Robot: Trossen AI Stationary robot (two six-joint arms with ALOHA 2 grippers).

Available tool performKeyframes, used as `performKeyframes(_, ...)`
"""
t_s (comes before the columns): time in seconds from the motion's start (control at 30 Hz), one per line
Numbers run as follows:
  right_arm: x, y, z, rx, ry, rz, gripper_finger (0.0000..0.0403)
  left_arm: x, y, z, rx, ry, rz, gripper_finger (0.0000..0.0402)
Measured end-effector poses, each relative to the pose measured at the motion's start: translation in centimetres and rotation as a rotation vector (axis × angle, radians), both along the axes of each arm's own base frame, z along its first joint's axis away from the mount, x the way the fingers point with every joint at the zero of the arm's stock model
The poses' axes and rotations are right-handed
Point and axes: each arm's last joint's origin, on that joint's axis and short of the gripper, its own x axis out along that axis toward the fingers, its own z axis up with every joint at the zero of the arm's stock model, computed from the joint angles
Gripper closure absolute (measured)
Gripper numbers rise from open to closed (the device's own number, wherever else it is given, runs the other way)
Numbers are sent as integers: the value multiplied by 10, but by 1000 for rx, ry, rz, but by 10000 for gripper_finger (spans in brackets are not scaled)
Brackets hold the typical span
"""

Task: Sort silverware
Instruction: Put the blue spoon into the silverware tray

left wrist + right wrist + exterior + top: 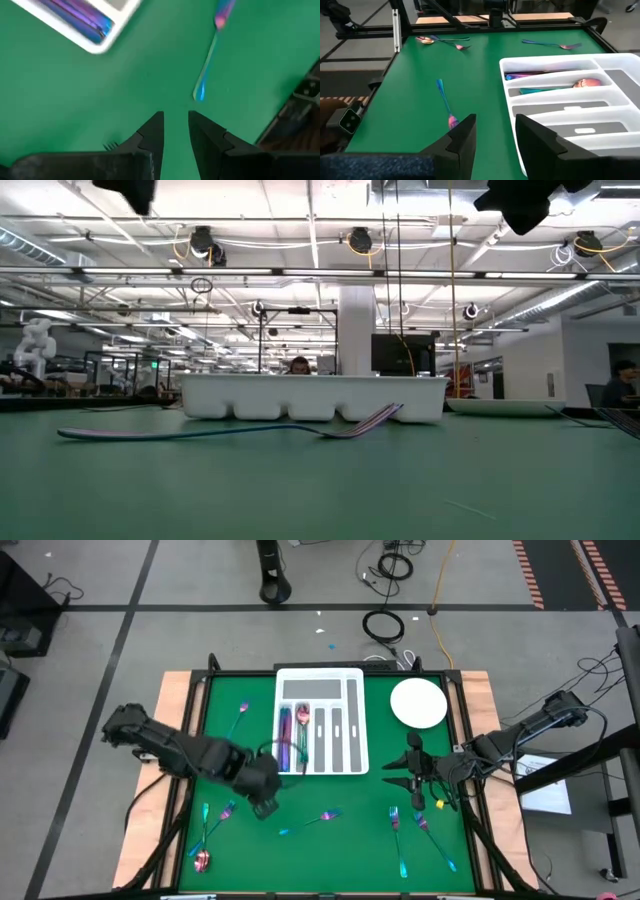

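1. The silverware is scattered along the table's near edge, long axes mixed.
2. The left gripper is held well above the table, narrowly parted, empty.
3. The right gripper is held over the mat just right of the tray, parted, empty.

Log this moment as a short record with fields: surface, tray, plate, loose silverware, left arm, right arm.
surface: green mat on a wood-edged table
tray: white compartmented tray at the far middle; a few iridescent pieces already lie in its left compartments
plate: round white plate, right of the tray, bare
loose silverware: scattered pieces on the mat, mostly along the near side, one left of the tray
left arm: left gripper over the mat near the tray's near-left corner, fingers open, holding nothing
right arm: right gripper near the tray's near-right corner, fingers open, holding nothing
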Motion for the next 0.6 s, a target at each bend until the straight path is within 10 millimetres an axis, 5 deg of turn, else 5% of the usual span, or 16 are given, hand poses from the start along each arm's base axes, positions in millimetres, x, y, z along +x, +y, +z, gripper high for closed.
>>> performKeyframes(0.23, 0, 0, -1, 10, 6, -6, 277, -3, -37, -22, -69, 160, 106, 311)
performKeyframes(0.37, -1, -1, -3, 30, 28, -21, 277, -14, -45, -32, -72, 348, 289, 311)
performKeyframes(0.6, -3, -1, -6, 68, 61, -32, 277, -38, -57, -46, -99, 470, 274, 311)
